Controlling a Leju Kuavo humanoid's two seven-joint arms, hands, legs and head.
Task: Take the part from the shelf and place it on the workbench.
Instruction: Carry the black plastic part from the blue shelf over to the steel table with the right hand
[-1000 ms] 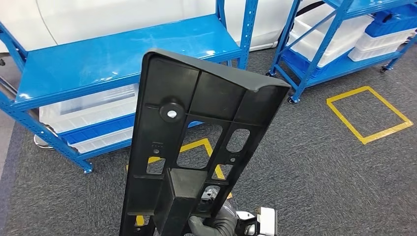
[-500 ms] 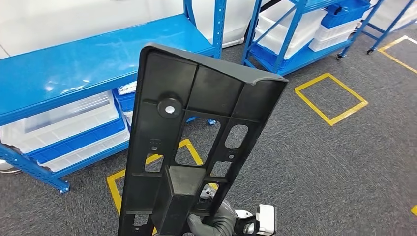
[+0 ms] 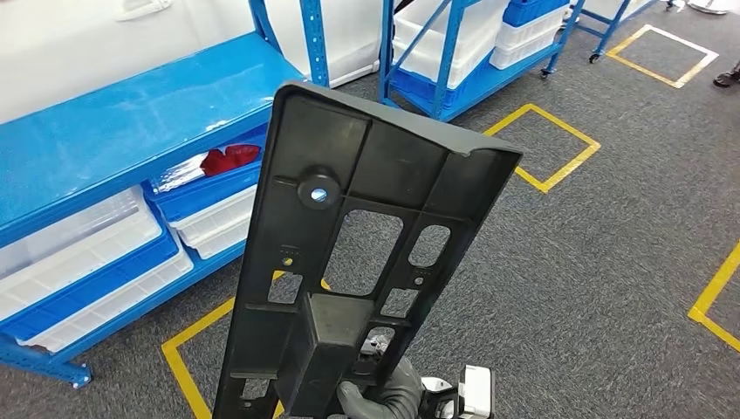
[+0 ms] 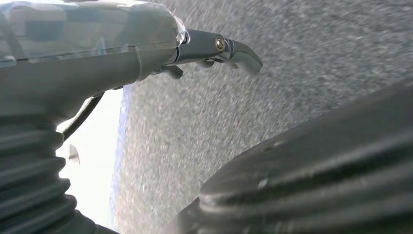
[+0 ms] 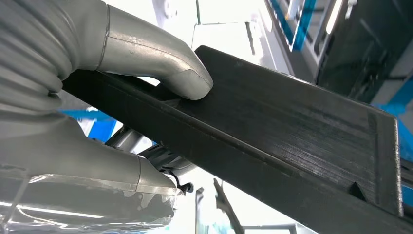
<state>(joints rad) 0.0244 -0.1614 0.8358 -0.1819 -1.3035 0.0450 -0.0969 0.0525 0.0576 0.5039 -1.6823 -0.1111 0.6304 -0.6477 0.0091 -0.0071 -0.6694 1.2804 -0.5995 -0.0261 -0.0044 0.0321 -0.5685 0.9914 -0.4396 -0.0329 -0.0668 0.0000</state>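
while the right hand (image 3: 380, 397) grips the part (image 3: 349, 253) upright, clear of the shelf (image 3: 105, 131), placing on the workbench remains.

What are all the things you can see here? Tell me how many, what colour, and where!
Part: one, black, upright in the middle, held at its lower end.
Shelves: at least two, blue, left and top middle.
Bins: several, clear with blue, on the lower shelves.
Red thing: one, in a bin on the left shelf.
Floor squares: several, yellow tape on the grey carpet.
Right hand: one, grey, grips the part's lower end.
Left hand: one, grey with dark fingers, above the carpet, holds nothing.
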